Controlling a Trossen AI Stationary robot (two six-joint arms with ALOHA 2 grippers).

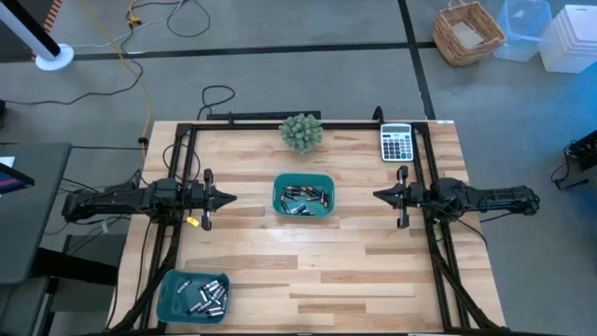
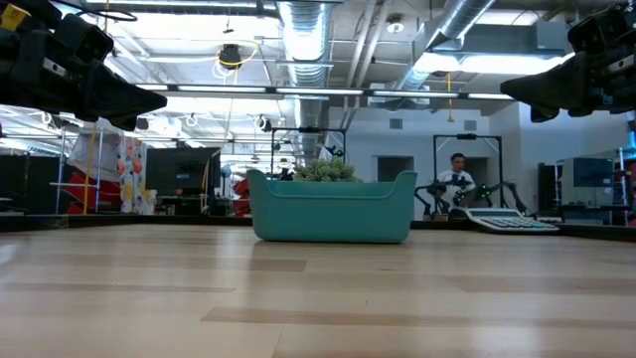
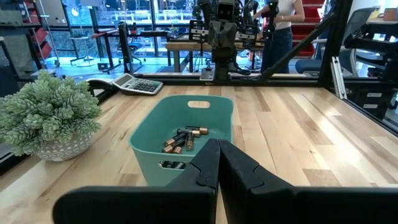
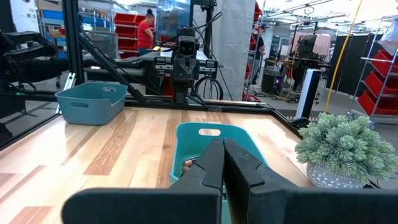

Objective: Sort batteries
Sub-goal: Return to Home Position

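A teal tray (image 1: 303,179) stands at the table's middle with several dark and silvery batteries (image 1: 304,199) lying in it; the left wrist view also shows these batteries (image 3: 183,139). A second teal tray (image 1: 177,279) at the near left corner holds more batteries (image 1: 206,296). My left gripper (image 1: 231,197) hangs shut, level, left of the middle tray and above the table. My right gripper (image 1: 377,194) hangs shut, level, right of that tray. Neither touches anything.
A small potted plant (image 1: 301,132) stands at the table's far edge behind the middle tray. A grey calculator (image 1: 396,142) lies at the far right corner. Bare wood lies between the trays and along the near right side.
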